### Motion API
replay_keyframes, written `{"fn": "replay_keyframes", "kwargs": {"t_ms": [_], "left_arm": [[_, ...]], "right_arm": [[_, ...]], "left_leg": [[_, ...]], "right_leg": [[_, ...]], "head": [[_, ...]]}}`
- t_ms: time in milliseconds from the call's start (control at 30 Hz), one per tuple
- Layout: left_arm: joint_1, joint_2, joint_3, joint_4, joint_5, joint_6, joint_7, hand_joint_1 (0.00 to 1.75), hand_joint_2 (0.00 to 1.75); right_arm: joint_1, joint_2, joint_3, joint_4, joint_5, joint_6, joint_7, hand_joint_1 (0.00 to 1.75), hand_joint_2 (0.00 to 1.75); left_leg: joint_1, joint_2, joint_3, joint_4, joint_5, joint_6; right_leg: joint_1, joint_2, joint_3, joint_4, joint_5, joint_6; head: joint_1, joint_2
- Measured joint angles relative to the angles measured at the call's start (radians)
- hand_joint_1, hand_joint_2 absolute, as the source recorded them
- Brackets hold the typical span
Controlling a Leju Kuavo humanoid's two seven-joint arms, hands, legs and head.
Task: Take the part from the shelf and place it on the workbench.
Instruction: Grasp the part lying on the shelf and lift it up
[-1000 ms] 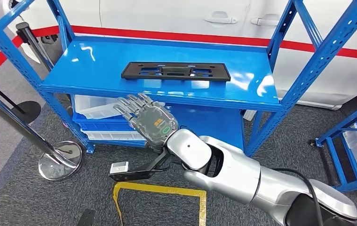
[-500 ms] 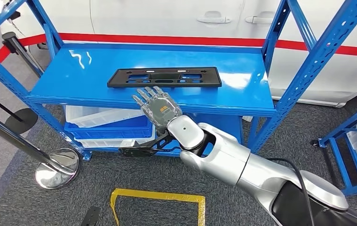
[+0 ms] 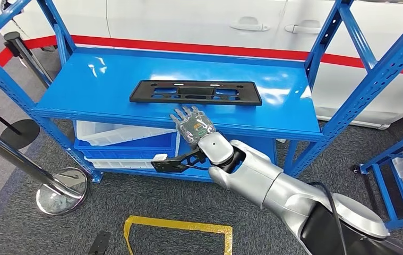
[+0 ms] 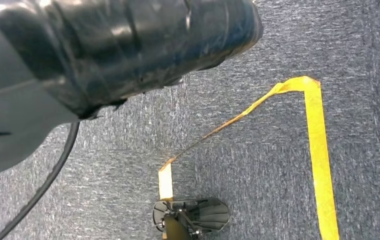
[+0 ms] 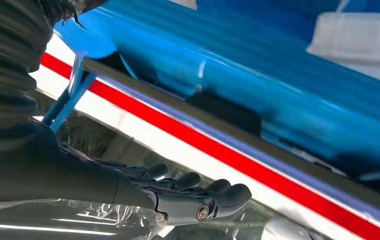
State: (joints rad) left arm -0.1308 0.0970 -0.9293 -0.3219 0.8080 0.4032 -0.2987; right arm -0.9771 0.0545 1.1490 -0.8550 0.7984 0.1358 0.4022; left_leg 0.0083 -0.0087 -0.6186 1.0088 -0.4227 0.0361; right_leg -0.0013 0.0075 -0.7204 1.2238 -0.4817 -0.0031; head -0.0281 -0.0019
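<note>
Head view: right hand is held empty with fingers spread, just near of the black part lying flat on the blue shelf.

bright even overhead light; glare patches on blue shelf toward 10 and 2 o'clock; right wrist view soft, blurred.
</note>
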Motion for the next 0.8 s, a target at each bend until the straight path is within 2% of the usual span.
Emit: {"fn": "replay_keyframes", "kwargs": {"t_ms": [67,100,167,267,333,400,433,467,500,533,600,633,667,767,800], "left_arm": [[0.000,-0.001,0.000,0.000,0.000,-0.003,-0.001,0.00,0.00],[-0.001,-0.002,0.000,0.000,0.000,-0.004,-0.002,0.00,0.00],[-0.001,-0.002,0.000,0.000,0.000,-0.005,-0.003,0.00,0.00],[0.000,-0.003,0.000,0.000,0.000,-0.005,-0.005,0.00,0.00],[0.000,-0.005,0.000,0.000,0.000,-0.005,-0.006,0.00,0.00],[0.002,-0.005,0.000,0.000,0.000,-0.005,-0.007,0.00,0.00],[0.004,-0.005,0.000,0.000,0.001,-0.006,-0.008,0.00,0.00],[0.006,-0.005,0.000,0.000,0.001,-0.006,-0.008,0.00,0.00],[0.007,-0.005,0.000,0.000,0.001,-0.006,-0.008,0.00,0.00],[0.007,-0.005,0.000,0.000,0.001,-0.006,-0.008,0.00,0.00],[0.005,-0.005,0.000,0.000,0.000,-0.006,-0.009,0.00,0.00],[0.005,-0.005,0.000,0.000,0.000,-0.006,-0.009,0.00,0.00],[0.005,-0.005,0.000,0.000,0.000,-0.007,-0.009,0.00,0.00],[0.007,-0.005,0.000,0.000,0.000,-0.008,-0.008,0.00,0.00],[0.007,-0.006,0.000,0.000,-0.001,-0.009,-0.008,0.00,0.00]], "right_arm": [[-0.001,0.006,0.000,0.014,-0.005,0.000,-0.004,0.00,1.75],[-0.002,0.010,0.000,0.019,-0.009,-0.001,-0.006,0.00,1.75],[-0.002,0.016,0.000,0.028,-0.014,0.000,-0.008,0.00,1.75],[-0.003,0.023,0.000,0.038,-0.018,-0.002,-0.010,0.00,1.75],[-0.003,0.029,0.000,0.042,-0.020,-0.002,-0.010,0.00,1.75],[-0.001,0.034,0.000,0.047,-0.022,-0.004,-0.010,0.00,1.75],[0.001,0.035,0.000,0.050,-0.023,-0.005,-0.010,0.00,1.75],[0.004,0.036,0.000,0.052,-0.024,-0.007,-0.010,0.00,1.75],[0.005,0.036,0.000,0.053,-0.024,-0.008,-0.010,0.00,1.75],[0.005,0.037,0.000,0.054,-0.024,-0.010,-0.010,0.00,1.75],[0.003,0.039,0.000,0.055,-0.025,-0.014,-0.009,0.00,1.75],[0.003,0.039,0.000,0.055,-0.027,-0.018,-0.008,0.00,1.75],[0.002,0.040,0.000,0.055,-0.029,-0.025,-0.005,0.00,1.75],[0.001,0.040,-0.002,0.055,-0.030,-0.055,0.007,0.00,1.75],[-0.001,0.040,-0.004,0.055,-0.030,-0.065,0.011,0.00,1.75]], "left_leg": [[-0.002,-0.001,0.002,0.010,-0.011,-0.007],[-0.003,-0.001,0.001,0.013,-0.015,-0.012],[-0.005,-0.001,0.000,0.013,-0.017,-0.021],[-0.002,0.001,-0.002,0.027,-0.032,-0.036],[0.000,0.002,-0.044,0.119,-0.080,-0.045],[0.002,0.002,-0.112,0.249,-0.130,-0.052],[0.002,0.002,-0.134,0.285,-0.135,-0.054],[0.003,0.002,-0.140,0.288,-0.124,-0.055],[0.003,0.003,-0.125,0.248,-0.095,-0.055],[0.003,0.003,-0.094,0.180,-0.056,-0.054],[0.001,0.004,-0.029,0.047,-0.007,-0.048],[-0.001,0.003,-0.012,0.014,0.000,-0.043],[-0.004,0.003,-0.006,0.003,-0.004,-0.038],[-0.002,0.002,0.003,-0.005,-0.002,-0.020],[0.000,0.002,0.008,-0.009,-0.002,-0.014]], "right_leg": [[0.002,0.000,0.054,-0.125,0.055,-0.008],[0.003,0.001,0.070,-0.160,0.064,-0.011],[0.007,0.002,0.078,-0.178,0.061,-0.019],[0.002,0.002,0.088,-0.189,0.063,-0.032],[-0.001,0.002,0.095,-0.194,0.062,-0.040],[0.000,0.001,0.098,-0.194,0.060,-0.044],[0.000,0.002,0.098,-0.194,0.059,-0.045],[0.000,0.002,0.099,-0.194,0.057,-0.045],[0.000,0.002,0.101,-0.193,0.056,-0.044],[0.000,0.003,0.104,-0.193,0.053,-0.042],[0.001,0.003,0.109,-0.193,0.049,-0.036],[0.002,0.003,0.110,-0.194,0.047,-0.032],[0.003,0.003,0.111,-0.195,0.047,-0.028],[0.005,0.003,0.112,-0.192,0.038,-0.012],[0.005,0.002,0.103,-0.170,0.025,-0.007]], "head": [[-0.001,0.000],[-0.001,0.000],[-0.002,0.000],[-0.004,0.000],[-0.007,0.000],[-0.009,0.000],[-0.009,0.000],[-0.010,0.000],[-0.010,0.000],[-0.010,0.000],[-0.009,0.000],[-0.009,0.000],[-0.008,0.000],[-0.007,0.000],[-0.005,0.000]]}}
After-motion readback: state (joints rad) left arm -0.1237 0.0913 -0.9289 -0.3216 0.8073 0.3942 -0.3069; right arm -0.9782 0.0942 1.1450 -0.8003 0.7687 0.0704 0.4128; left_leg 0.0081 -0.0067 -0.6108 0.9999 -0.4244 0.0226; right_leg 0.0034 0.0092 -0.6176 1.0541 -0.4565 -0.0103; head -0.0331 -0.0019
